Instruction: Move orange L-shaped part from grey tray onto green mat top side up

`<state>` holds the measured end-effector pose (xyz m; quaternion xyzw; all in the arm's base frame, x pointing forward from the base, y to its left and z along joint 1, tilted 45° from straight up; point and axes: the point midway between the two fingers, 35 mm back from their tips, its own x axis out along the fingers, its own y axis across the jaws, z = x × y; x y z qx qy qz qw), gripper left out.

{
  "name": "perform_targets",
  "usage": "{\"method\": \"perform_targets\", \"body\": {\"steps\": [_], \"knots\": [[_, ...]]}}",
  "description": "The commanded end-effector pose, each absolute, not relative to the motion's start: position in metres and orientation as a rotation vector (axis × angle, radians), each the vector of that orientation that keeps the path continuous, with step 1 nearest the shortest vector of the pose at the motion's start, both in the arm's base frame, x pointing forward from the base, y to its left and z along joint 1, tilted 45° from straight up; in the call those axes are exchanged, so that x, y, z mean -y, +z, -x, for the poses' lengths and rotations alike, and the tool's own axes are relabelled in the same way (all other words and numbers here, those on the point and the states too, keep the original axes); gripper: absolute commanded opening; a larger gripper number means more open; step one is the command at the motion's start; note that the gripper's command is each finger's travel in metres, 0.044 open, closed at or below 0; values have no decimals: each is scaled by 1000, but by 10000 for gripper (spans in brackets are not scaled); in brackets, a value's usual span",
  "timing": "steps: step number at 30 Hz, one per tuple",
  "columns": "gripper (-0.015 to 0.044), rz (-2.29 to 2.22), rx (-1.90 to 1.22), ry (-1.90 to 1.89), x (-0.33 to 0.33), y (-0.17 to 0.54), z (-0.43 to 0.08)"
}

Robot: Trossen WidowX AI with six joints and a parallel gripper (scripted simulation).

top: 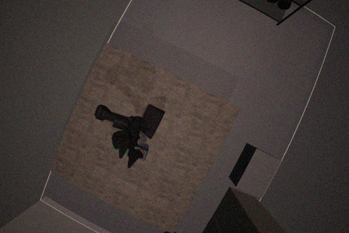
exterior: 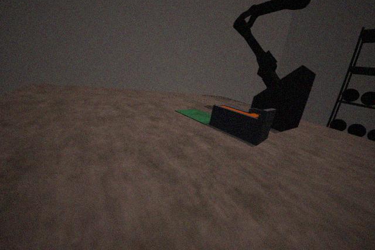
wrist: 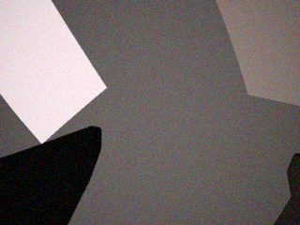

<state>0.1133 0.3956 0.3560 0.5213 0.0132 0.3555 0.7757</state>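
Observation:
The orange part [top: 142,152] [exterior: 240,111] lies in the dark grey tray [top: 146,153] [exterior: 234,123]. In the exterior view its top shows as a long strip near the tray's rim, with no end clearly raised; its L-shaped end cannot be made out. The green mat [top: 115,147] [exterior: 194,115] lies flat beside the tray, partly hidden by the arm in the top view. My gripper [top: 125,162] [wrist: 201,152] is wide open with nothing between the fingers. It is high above the tray and mat, its fingers beyond the top edge of the exterior view.
The arm's dark base block [top: 154,120] [exterior: 284,102] stands behind the tray. A rack with dark round objects [exterior: 358,71] stands farther back, at the upper right in the top view. The wrist view shows grey surface, a bright white panel [wrist: 42,61] and a paler brownish area, but no part, tray or mat.

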Motion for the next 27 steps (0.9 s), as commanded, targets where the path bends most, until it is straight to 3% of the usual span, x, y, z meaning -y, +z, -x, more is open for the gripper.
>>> {"method": "perform_targets", "body": {"steps": [1, 9, 18, 27], "knots": [[374, -1110, -32, 763, -397, 353, -116], [180, -837, -76, 627, -411, 297, -172], [180, -354, -292, 367, -389, 176, -265], [180, -27, -559, 109, -319, 77, -318]]}}
